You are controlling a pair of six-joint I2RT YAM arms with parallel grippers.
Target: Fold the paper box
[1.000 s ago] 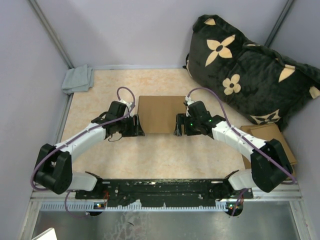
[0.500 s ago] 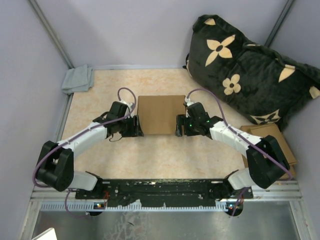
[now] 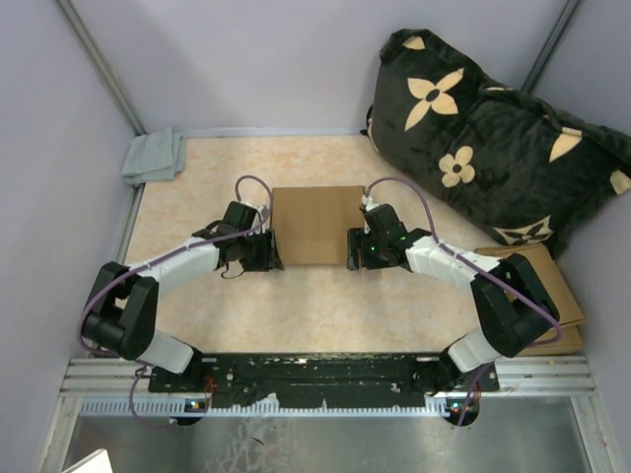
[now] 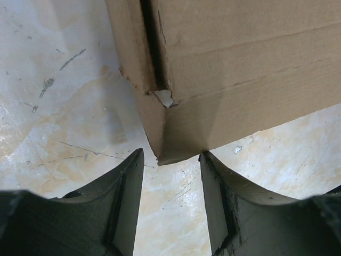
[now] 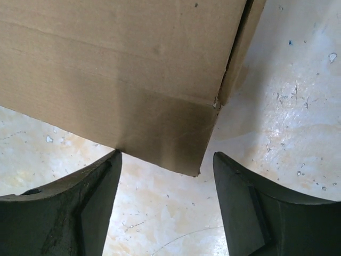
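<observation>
Paper box (image 3: pixel 317 225) sat on the table (image 3: pixel 296 305) between the two pincers. Its near corners were just ahead of the mouths of the left pincer (image 3: pixel 270 253) and right pincer (image 3: pixel 352 251). Both had jaws apart and held nothing. Risk imo: closing on bare corners crushes them, or uneven push skids the box sideways. The gaping side seam ahead of the left pincer could pop open.
</observation>
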